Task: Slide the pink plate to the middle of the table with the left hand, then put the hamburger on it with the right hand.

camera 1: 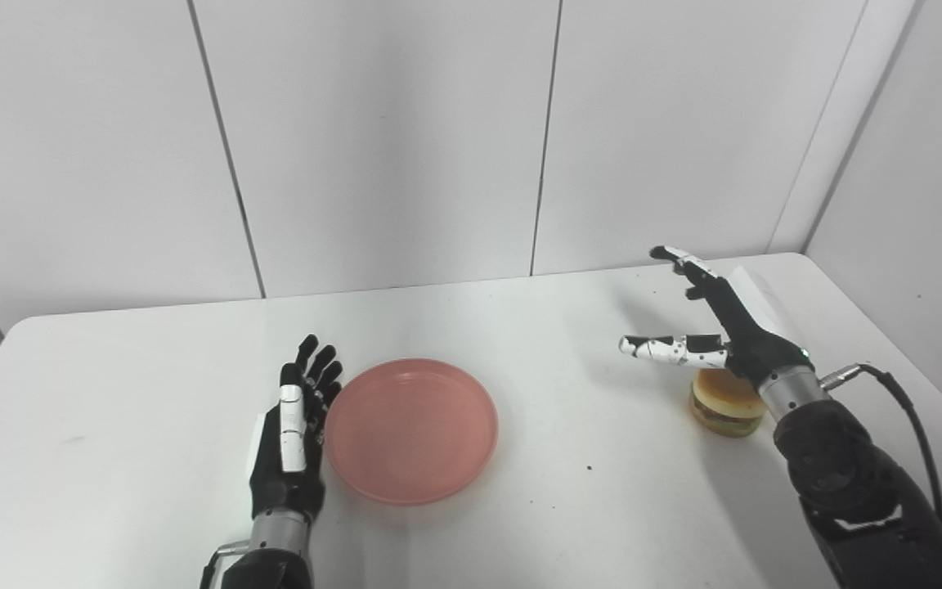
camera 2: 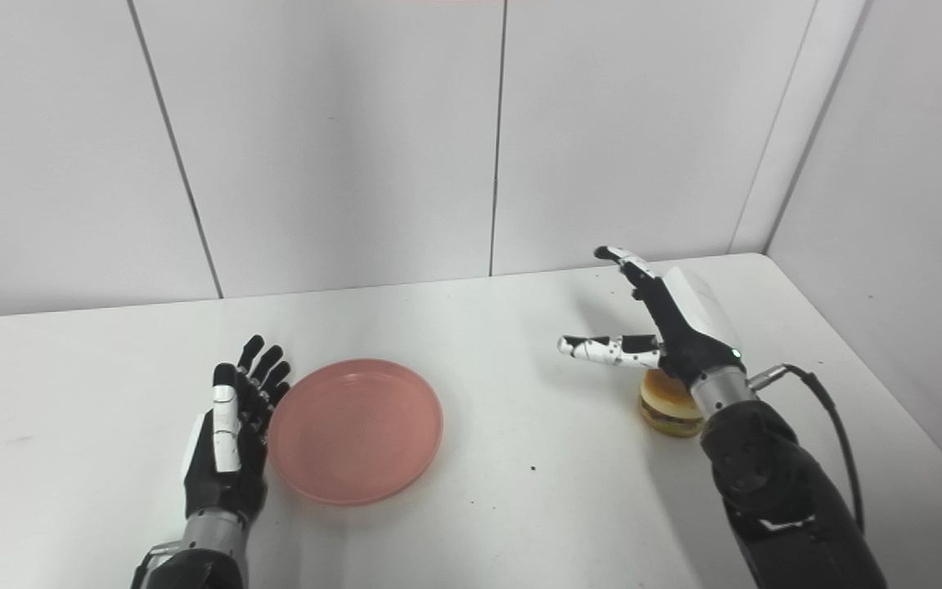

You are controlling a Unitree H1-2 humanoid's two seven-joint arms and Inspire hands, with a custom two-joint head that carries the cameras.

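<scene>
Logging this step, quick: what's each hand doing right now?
Left hand: open, fingers against the pink plate rim.
Right hand: open, above the hamburger, holding nothing.

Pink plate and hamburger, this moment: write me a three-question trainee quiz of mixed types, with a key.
1. True or false: the hamburger lies on the pink plate.
2. Which hand is beside the plate's rim: A) left hand B) right hand?
3. Fill in: the right hand is open above the ____.

Key: 1 false, it sits on the table, apart from the plate. 2 A. 3 hamburger.
</scene>
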